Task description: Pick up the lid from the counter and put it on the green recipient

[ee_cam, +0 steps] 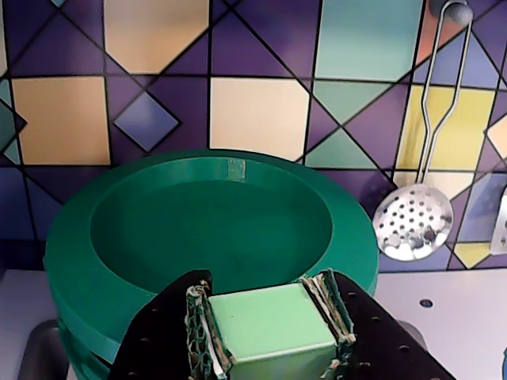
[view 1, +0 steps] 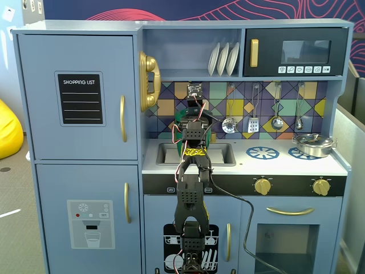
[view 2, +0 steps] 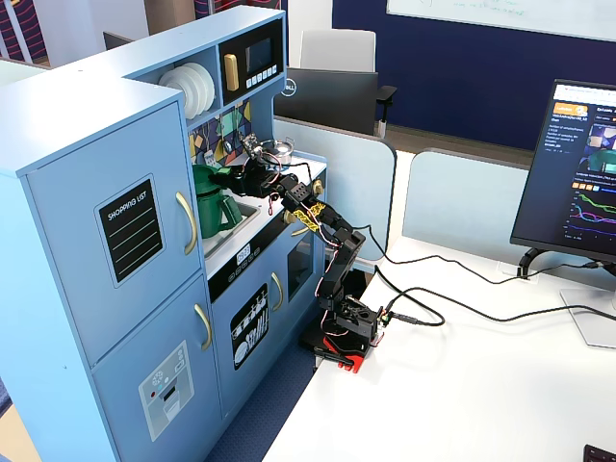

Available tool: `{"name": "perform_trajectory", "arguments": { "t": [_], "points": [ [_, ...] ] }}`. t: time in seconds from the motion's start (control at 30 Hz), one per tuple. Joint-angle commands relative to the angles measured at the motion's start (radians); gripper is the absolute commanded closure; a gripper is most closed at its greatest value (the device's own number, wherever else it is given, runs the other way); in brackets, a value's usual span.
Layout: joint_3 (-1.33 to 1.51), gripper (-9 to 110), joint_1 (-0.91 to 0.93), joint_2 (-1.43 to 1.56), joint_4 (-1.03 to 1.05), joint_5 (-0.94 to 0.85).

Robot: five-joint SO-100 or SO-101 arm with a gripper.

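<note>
My gripper [ee_cam: 269,332] is clamped on the raised light-green tab of the lid [ee_cam: 210,237], one padded finger on each flat side of the tab. This grip is used because the tab is the only upstanding feature on the disc and gives the jaws two parallel faces to bear on. In the wrist view the lid fills the lower middle of the picture as a wide dark-green ring with a recessed centre, and a second green edge shows just beneath its lower left rim; I judge this to be the top of the green recipient [view 2: 214,197], so the lid is at or just above the mouth, though I cannot tell whether it is fully seated. In a fixed view from the side, the recipient stands in the sink [view 1: 219,154], with my arm extended over the counter to reach it. From the front, my arm hides most of the recipient. The steel pot [view 1: 311,144] is well apart at the right of that view. Remaining step, as judged: confirm the lid sits level and concentric, then release the tab.
</note>
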Motion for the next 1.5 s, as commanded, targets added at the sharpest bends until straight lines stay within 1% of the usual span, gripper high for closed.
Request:
{"name": "perform_trajectory", "arguments": {
  "t": [0.0, 0.5, 0.57, 0.63, 0.93, 1.03, 1.2, 1.33, 1.47],
  "points": [
    [-0.02, 102, -0.015, 0.006, -0.044, -0.008],
    [0.084, 102, -0.017, 0.064, -0.025, -0.057],
    [0.084, 99, -0.018, 0.067, -0.023, -0.055],
    [0.083, 99, -0.017, 0.072, -0.017, -0.064],
    [0.011, 76, -0.017, 0.1, -0.002, -0.018],
    [-0.051, 73, -0.012, 0.118, 0.04, -0.014],
    [-0.115, 73, -0.032, 0.207, 0.155, 0.002],
    [-0.002, 75, -0.032, 0.351, 0.222, -0.02],
    [0.258, 76, -0.018, 0.565, 0.342, -0.009]
  ]
}}
